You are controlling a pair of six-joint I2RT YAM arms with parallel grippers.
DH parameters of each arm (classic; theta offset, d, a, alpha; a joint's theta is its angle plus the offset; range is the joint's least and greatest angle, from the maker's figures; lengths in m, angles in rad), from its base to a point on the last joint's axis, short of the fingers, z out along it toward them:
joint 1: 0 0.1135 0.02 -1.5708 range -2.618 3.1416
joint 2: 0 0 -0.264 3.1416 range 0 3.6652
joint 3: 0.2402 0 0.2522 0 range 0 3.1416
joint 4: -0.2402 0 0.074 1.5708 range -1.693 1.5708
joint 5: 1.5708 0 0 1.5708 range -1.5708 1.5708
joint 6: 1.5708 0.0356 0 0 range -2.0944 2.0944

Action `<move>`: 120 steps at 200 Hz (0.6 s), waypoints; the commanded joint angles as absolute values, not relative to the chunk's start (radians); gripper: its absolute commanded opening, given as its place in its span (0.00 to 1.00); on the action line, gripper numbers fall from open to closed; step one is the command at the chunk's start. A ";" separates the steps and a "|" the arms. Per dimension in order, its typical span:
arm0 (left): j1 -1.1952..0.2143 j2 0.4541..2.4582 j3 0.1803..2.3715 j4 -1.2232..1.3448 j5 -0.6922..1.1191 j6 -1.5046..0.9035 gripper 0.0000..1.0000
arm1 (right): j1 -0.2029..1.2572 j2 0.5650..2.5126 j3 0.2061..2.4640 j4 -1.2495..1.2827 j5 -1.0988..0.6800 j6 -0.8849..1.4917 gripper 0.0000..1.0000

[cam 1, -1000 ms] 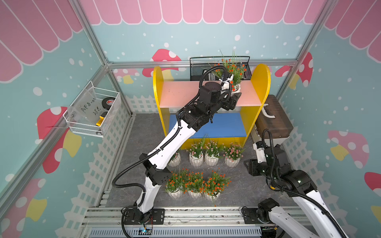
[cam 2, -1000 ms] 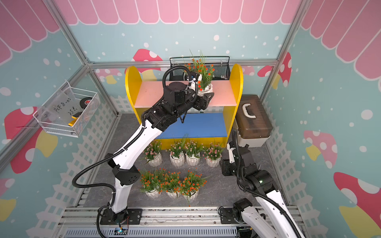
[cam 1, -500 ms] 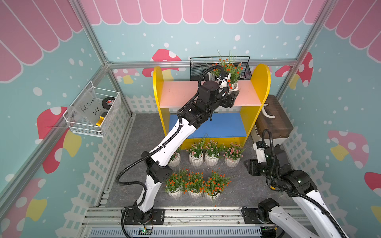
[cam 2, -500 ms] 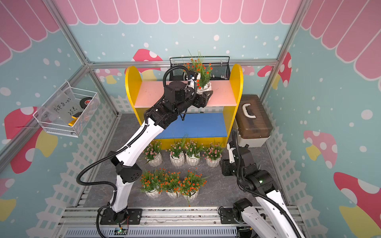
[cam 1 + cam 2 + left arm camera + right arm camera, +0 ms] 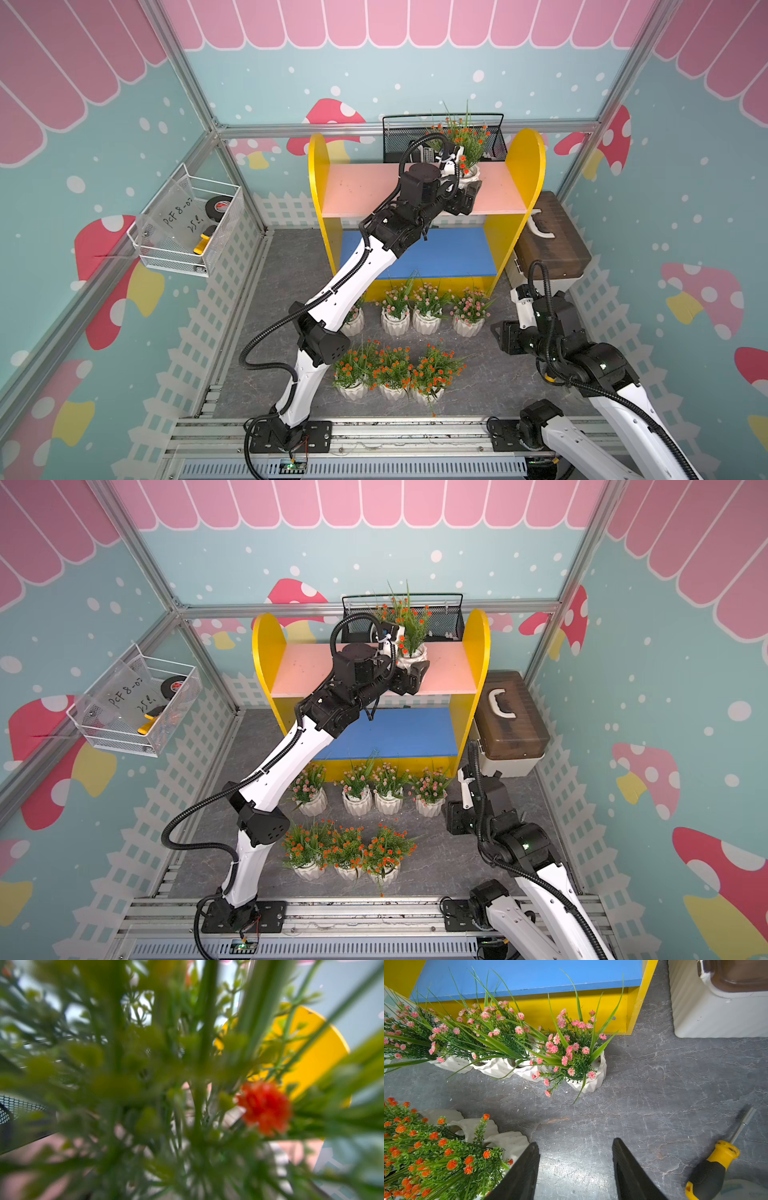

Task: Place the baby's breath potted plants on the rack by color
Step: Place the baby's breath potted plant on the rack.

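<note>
Jaws of the right gripper stand well apart with nothing between them, over bare grey floor; a screwdriver lies near. Whether the left gripper grips or is loose I cannot tell. It sits at an orange potted plant on the rack's pink upper board, toward the back edge, right of the middle. The board's left stretch and the blue lower board lie open. On the floor, 4 pink plants line the rack's front edge, with 3 orange plants nearer the arm bases.
</note>
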State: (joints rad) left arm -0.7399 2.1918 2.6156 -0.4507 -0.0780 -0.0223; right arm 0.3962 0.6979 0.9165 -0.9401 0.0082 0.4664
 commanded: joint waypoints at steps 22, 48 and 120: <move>-0.716 2.159 2.626 -0.399 -0.021 -0.011 0.99 | 0.393 0.696 0.905 -0.936 0.022 0.474 0.58; -0.716 2.127 2.582 -0.410 -0.016 -0.005 0.99 | 0.393 0.694 0.905 -0.936 0.026 0.476 0.59; -0.716 1.988 2.378 -0.383 -0.010 0.020 0.99 | 0.393 0.699 0.906 -0.937 0.026 0.474 0.59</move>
